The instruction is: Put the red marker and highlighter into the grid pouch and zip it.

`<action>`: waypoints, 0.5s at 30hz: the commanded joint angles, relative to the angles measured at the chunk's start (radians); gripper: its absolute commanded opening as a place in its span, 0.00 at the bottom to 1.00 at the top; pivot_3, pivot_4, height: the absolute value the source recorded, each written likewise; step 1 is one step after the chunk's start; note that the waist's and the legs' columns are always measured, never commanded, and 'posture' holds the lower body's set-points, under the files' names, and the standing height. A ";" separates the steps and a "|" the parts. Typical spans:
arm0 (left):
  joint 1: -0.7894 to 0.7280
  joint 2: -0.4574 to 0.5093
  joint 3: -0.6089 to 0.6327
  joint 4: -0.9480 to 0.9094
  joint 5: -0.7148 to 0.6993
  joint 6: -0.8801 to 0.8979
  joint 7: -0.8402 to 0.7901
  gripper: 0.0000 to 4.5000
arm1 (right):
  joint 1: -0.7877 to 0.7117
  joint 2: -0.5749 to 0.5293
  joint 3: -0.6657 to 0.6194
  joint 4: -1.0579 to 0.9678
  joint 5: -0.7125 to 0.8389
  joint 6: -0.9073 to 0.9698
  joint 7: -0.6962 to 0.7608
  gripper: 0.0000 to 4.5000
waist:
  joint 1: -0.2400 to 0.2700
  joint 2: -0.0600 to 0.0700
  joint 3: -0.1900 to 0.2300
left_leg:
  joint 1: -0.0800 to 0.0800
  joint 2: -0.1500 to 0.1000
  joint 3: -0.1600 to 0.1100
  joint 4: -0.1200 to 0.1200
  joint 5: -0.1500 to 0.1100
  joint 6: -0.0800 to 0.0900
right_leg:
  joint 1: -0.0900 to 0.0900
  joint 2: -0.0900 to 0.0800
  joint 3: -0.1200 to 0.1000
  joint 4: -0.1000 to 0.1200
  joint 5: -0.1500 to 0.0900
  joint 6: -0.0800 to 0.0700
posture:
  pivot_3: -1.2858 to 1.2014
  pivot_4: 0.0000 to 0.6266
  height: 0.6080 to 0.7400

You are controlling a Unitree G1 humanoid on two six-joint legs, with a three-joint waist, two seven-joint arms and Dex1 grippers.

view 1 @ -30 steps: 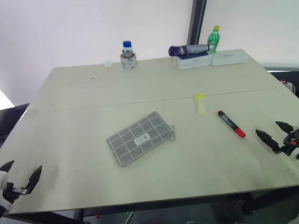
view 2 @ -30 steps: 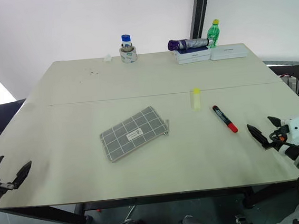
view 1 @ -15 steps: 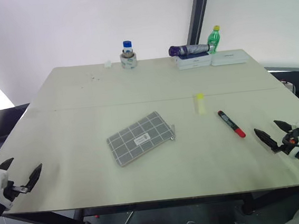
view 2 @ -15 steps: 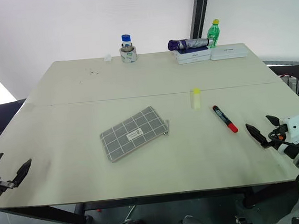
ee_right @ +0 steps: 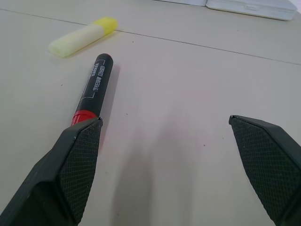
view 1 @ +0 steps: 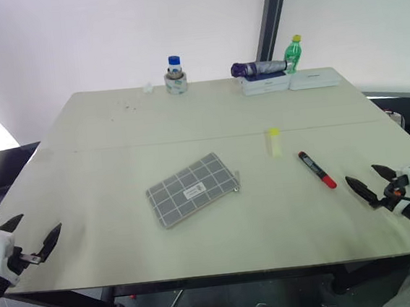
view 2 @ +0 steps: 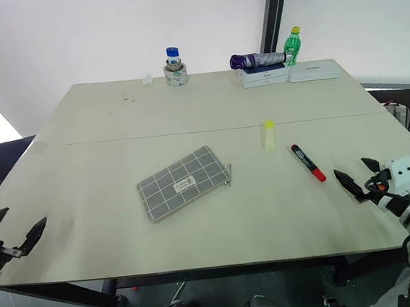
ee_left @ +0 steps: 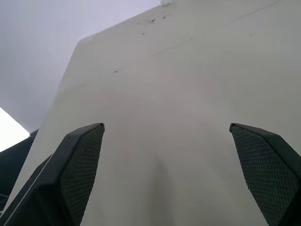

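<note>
The grid pouch [view 1: 192, 189] lies flat at the centre of the tabletop [view 1: 116, 133], with the highlighter [view 1: 273, 141] to its upper right and the red marker [view 1: 316, 169] just right of that. The left end effector [view 1: 34, 237] at the lower left edge and the right end effector [view 1: 371, 183] at the lower right, near the marker, both have their fingers spread and hold nothing.

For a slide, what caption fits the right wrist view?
Open right hand hovers over the table by the marker; highlighter beyond.

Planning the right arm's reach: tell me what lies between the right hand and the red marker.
Nothing: bare table separates the right hand from the red marker, seen in the left eye view.
</note>
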 commanded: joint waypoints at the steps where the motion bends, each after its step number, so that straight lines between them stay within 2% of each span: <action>1: 0.000 0.009 0.009 -0.009 -0.001 -0.024 -0.007 1.00 | -0.010 -0.029 -0.012 -0.006 0.008 -0.014 0.006 1.00 | 0.001 0.000 0.000 | 0.000 0.000 0.000 0.000 0.000 0.000 | 0.000 0.000 0.000 0.000 0.000 0.000 | 0.52 0.24 1.00; 10: -0.011 0.016 -0.007 -0.001 0.014 -0.068 -0.049 1.00 | -0.012 -0.034 -0.012 -0.025 0.011 -0.007 0.016 1.00 | 0.000 0.000 0.000 | 0.000 0.000 0.000 0.000 0.000 0.000 | 0.000 0.000 0.000 0.000 0.000 0.000 | 0.52 0.24 1.00; 15: -0.053 0.028 -0.115 -0.030 0.114 -0.157 -0.071 1.00 | -0.078 0.014 0.057 -0.181 0.025 0.079 0.019 1.00 | -0.001 0.001 0.001 | 0.000 0.000 0.000 0.000 -0.001 -0.001 | 0.000 0.000 0.000 0.000 0.000 0.000 | 0.52 0.24 1.00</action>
